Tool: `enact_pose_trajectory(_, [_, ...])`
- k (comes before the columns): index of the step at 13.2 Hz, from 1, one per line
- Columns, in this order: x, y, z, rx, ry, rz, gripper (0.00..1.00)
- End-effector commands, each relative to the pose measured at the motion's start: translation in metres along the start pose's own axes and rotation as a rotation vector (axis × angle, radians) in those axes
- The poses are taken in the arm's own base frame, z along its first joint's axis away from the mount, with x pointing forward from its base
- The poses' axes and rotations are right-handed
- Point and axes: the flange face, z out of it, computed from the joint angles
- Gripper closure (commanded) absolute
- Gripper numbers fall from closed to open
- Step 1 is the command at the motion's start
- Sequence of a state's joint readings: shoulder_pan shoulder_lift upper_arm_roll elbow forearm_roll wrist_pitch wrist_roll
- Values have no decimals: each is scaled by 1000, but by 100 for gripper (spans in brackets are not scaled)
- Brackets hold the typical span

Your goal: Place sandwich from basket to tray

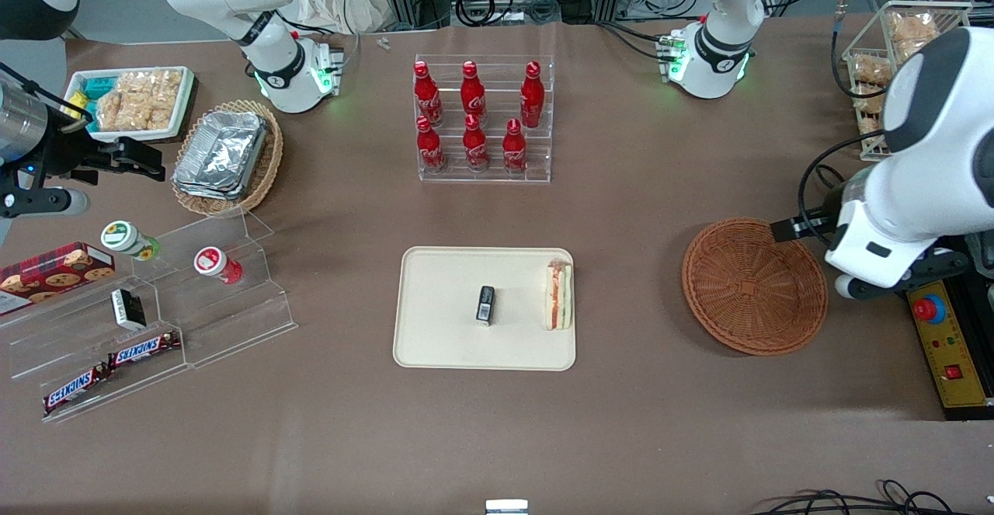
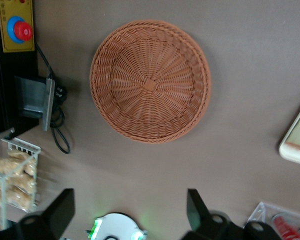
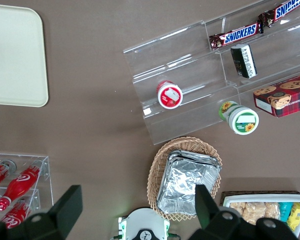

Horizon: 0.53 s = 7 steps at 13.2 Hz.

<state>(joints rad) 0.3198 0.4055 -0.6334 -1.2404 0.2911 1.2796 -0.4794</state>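
Note:
The sandwich, a pale wedge with orange-red and green layers, lies on the cream tray along the short edge nearest the basket. The round reddish-brown basket is empty; in the left wrist view the whole basket shows, with nothing inside. My gripper hangs above the basket's rim, on the side farther from the front camera. In the wrist view the gripper is open, with nothing between the fingers. A corner of the tray also shows there.
A small black object lies in the tray's middle. A clear rack of red bottles stands farther back. A yellow emergency-stop box and a wire rack of snacks are beside the working arm. Clear snack steps lie toward the parked arm's end.

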Motion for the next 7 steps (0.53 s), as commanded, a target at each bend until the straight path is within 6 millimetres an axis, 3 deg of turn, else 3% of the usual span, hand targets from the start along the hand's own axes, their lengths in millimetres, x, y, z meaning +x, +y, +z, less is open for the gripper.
enact_pose_trajectory(1, [-2,-29,-2,-35,-38,14,1])
enact_pose_trajectory(5, [9,-50,3,-73,-45,16,1])
enact_pose_trajectory(7, [11,-51,4,-80,-36,18,1])
